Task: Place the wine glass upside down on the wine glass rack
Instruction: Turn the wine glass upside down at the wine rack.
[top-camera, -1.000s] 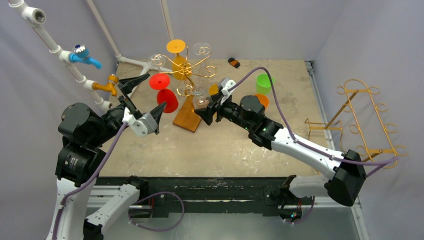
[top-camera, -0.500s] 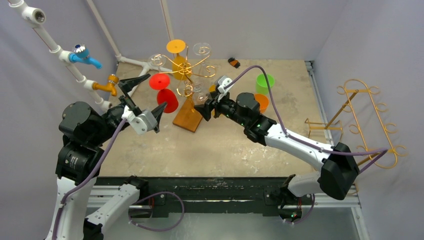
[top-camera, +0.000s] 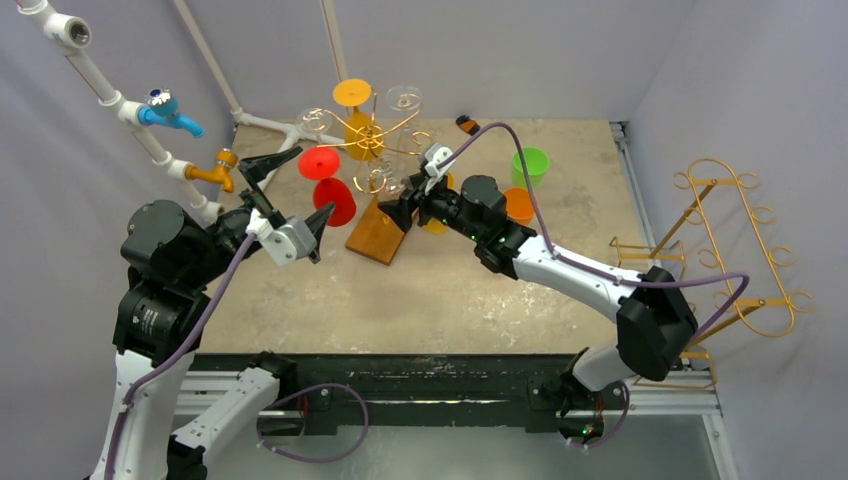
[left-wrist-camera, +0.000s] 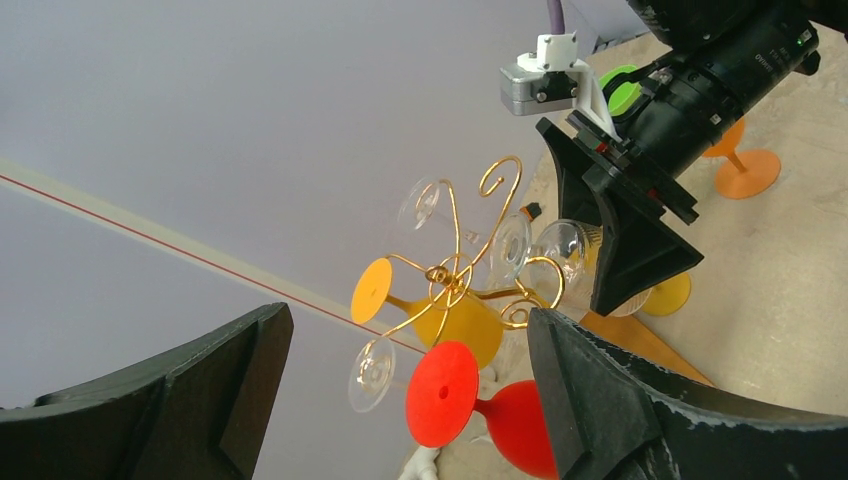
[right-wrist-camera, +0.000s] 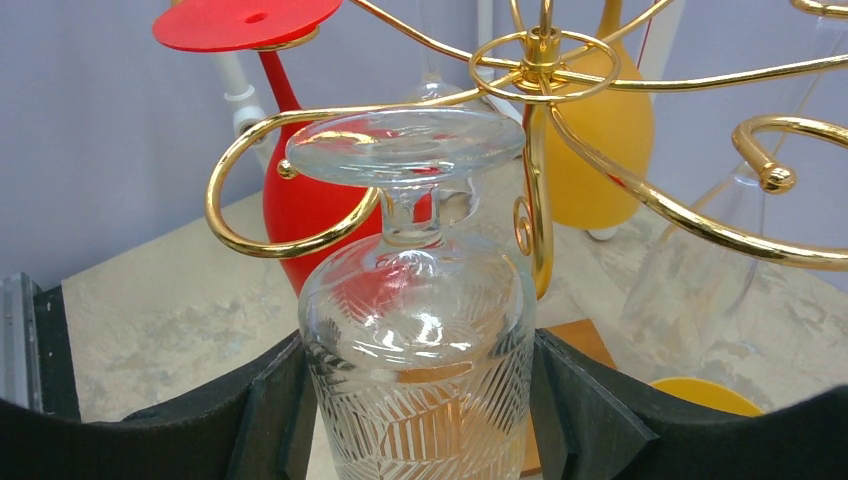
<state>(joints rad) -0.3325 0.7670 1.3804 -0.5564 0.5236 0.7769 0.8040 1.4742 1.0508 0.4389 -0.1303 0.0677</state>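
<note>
At the far left a white pipe (top-camera: 110, 95) runs up the wall, with a blue tap (top-camera: 168, 110) and a brass tap (top-camera: 212, 170) on it.

Next comes the left gripper (top-camera: 308, 185). Its two black fingers are spread wide apart. They hold nothing, and it hangs in the air just beside the red wine glass (top-camera: 337, 200).

The red wine glass hangs upside down on the gold wine glass rack (top-camera: 375, 135). The rack stands on a wooden base (top-camera: 375, 235). A yellow wine glass (top-camera: 358, 135) and some clear glasses, like the one at the back (top-camera: 404, 97), hang on the rack's curly arms too.

The right gripper (right-wrist-camera: 420, 400) pinches the clear wine glass (right-wrist-camera: 420, 340) with the cut lines. One finger presses on each side of the bowl. The glass is upside down, with its round foot on top. Its stem is right at the curl of a gold arm, and the foot is just above that arm. I cannot tell if the foot rests on it.

Further right a green cup (top-camera: 530, 162) and an orange glass (top-camera: 520, 203) stand on the table. At the far right a second gold rack (top-camera: 735, 230) stands by the wall.
</note>
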